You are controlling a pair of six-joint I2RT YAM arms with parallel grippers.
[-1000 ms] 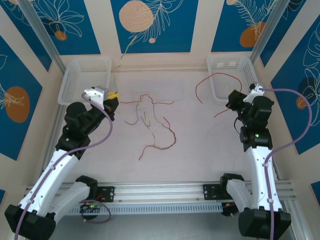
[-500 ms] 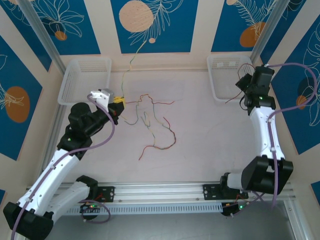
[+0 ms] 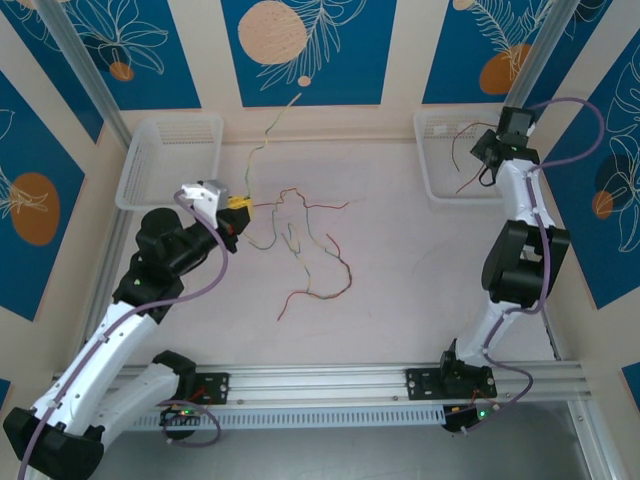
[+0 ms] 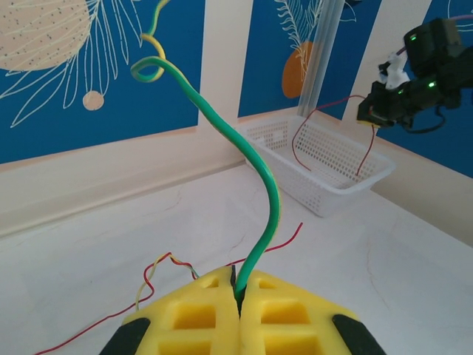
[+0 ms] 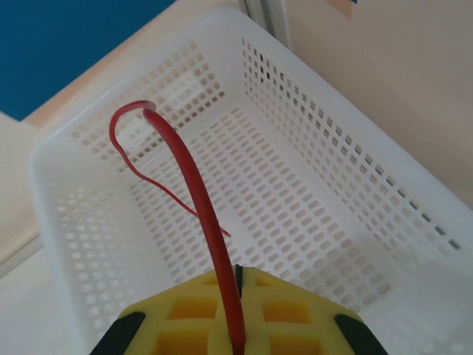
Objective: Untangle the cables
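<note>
Pale tabletop (image 3: 420, 290), blue-patterned walls (image 3: 300, 50); left gripper (image 4: 238, 292) pinches green wire (image 4: 273, 200), right gripper (image 5: 236, 285) pinches red wire (image 5: 196, 185), seemingly over basket (image 5: 355, 170)

Tip of green wire (image 4: 275, 196) cut by top edge in left wrist view; lower end hidden in left gripper (image 4: 238, 294) seam. Lower end of red wire (image 5: 198, 194) hidden in right gripper (image 5: 238, 285) seam, over basket (image 5: 355, 170). Near wall of basket cut off by bottom edge. In tangle (image 3: 300, 240), well left of basket, crossings too fine to tell over from under. Top view, right gripper above basket: jaws too small to read.
</note>
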